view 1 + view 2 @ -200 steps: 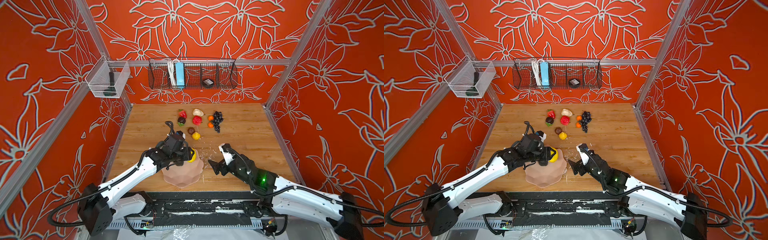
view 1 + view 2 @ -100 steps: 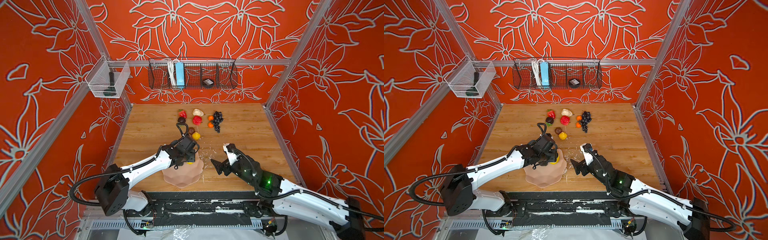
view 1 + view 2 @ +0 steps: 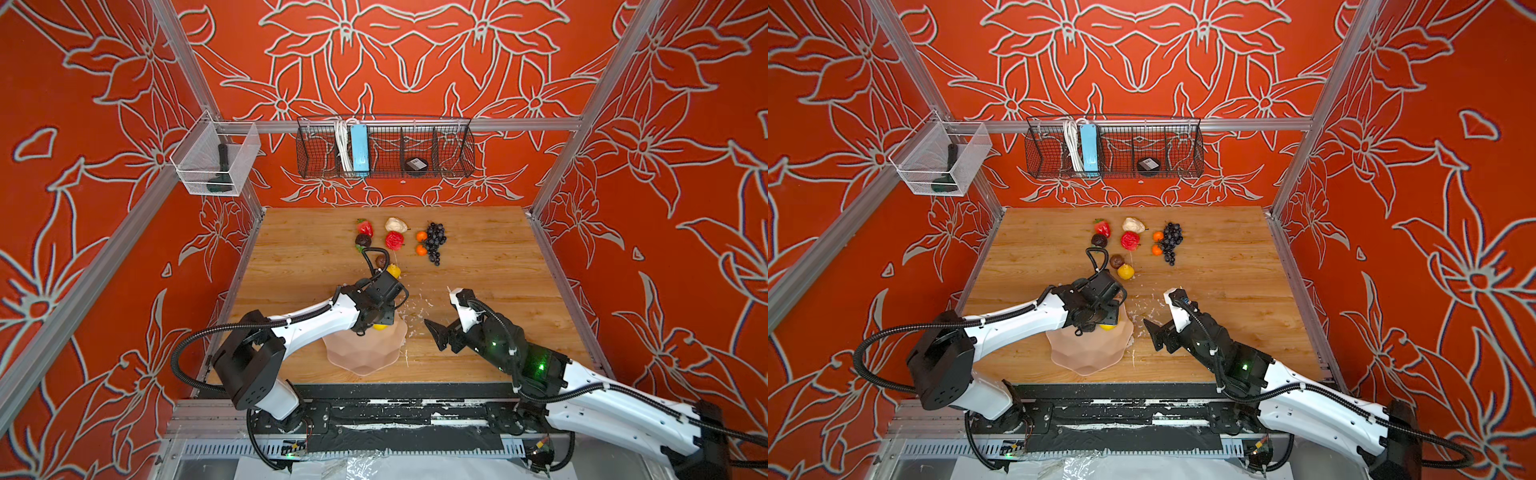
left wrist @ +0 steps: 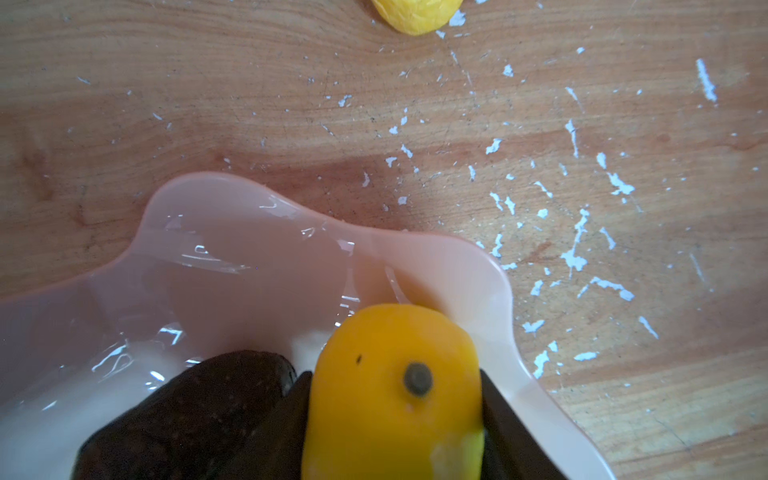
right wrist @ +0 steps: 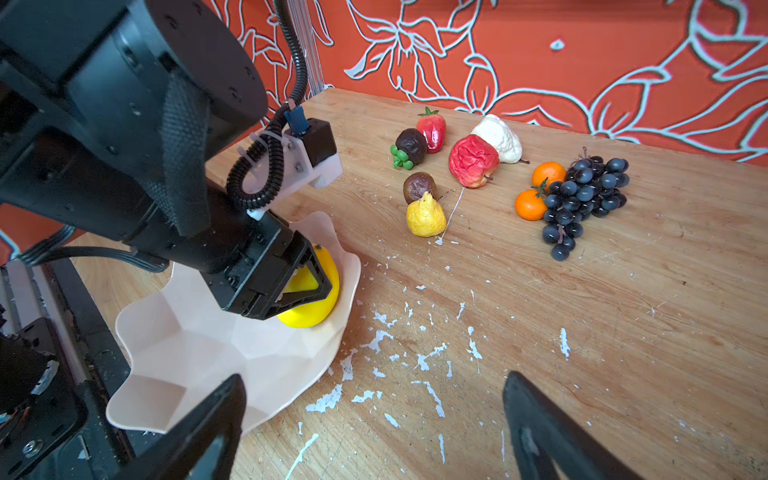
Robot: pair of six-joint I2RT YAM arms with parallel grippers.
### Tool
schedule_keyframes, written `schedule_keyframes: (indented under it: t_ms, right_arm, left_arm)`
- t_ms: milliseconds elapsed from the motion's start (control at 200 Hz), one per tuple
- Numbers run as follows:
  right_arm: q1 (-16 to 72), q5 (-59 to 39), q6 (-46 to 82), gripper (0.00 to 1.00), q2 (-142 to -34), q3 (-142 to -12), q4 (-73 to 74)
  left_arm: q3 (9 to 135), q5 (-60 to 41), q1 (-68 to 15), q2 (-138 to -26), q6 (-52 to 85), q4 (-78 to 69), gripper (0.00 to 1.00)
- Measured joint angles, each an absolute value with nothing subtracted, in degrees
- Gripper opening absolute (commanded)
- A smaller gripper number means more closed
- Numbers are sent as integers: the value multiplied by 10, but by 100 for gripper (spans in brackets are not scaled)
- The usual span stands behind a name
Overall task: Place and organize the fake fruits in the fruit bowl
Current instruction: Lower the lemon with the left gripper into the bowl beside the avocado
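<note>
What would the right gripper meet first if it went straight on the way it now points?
Probably the bare table, flecked white, just beside the fruit bowl; the right gripper tilts downward, though depth is unclear.

Ahead of me the wooden tabletop (image 3: 478,266) is strewn with white flakes (image 5: 428,357). On the back wall hangs 1 black wire basket (image 3: 455,149) holding 1 white cable (image 3: 341,143), 1 blue bar (image 3: 359,149) just beside it, and 1 small black puck (image 3: 416,165). 1 pale mesh bin (image 3: 245,166) on the side wall holds 1 dark tool (image 3: 221,166).
</note>
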State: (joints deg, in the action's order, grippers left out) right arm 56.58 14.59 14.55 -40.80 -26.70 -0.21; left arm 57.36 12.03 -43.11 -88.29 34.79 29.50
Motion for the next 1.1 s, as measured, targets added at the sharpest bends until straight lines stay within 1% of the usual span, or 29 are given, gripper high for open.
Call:
schedule_keyframes:
  t_ms: [1101]
  right_arm:
    - [563,145,179,97,-386,-253,2]
  left_arm:
    - [571,158,-439,-886,362,310,63]
